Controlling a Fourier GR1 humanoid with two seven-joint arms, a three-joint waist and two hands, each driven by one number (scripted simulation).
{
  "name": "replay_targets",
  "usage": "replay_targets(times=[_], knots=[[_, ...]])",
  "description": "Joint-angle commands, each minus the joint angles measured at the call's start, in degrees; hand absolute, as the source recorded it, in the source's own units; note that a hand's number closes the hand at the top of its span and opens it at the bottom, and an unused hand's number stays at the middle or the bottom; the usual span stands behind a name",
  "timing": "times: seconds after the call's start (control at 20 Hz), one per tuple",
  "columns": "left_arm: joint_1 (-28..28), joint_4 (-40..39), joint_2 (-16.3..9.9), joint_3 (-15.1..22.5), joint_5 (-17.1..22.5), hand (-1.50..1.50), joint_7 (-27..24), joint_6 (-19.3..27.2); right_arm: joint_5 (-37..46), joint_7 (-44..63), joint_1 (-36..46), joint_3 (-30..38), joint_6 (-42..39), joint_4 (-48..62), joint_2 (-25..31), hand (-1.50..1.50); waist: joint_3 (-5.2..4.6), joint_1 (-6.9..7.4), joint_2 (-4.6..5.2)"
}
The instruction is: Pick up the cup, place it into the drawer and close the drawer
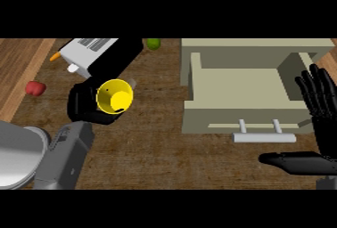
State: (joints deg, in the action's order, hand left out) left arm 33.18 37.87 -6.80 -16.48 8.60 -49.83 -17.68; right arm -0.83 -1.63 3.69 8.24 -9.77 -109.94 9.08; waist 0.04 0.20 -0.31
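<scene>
Gripping the round yellow plastic cup (114, 96), the left hand (89, 107) must next carry it right into the open beige box-shaped drawer (197, 120), while the right hand (316, 111) rests with fingers straight.

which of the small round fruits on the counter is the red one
The red fruit lies at the far left, beside the lighter wood strip, left of the left hand holding the yellow cup. The other, the green fruit, sits at the top beside the drawer.
</scene>
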Motion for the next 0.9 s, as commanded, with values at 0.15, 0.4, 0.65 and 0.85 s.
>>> replay_targets(times=[0.15,0.4,0.65,0.85], knots=[[2.77,16.64,4.78,5.51,-0.72,1.50,10.94,6.89,-0.01,1.65,-2.09,-0.72,-0.03,-3.32,-0.66,-1.50,0.00,0.19,-0.07],[10.69,19.83,6.34,8.14,-1.60,1.50,21.68,12.20,-1.91,0.26,-0.26,1.76,-0.97,-0.28,0.48,-1.50,-0.02,-0.40,0.20],[17.37,23.75,5.15,10.92,-0.71,1.50,32.28,16.37,-0.99,-1.13,-1.82,1.32,-1.58,-1.18,0.49,-1.50,-0.02,-0.54,0.20],[23.80,16.69,6.77,16.87,0.51,1.50,31.97,25.50,-3.28,4.63,3.43,3.11,-1.23,-1.11,2.44,-1.50,-0.03,-1.22,0.41]])
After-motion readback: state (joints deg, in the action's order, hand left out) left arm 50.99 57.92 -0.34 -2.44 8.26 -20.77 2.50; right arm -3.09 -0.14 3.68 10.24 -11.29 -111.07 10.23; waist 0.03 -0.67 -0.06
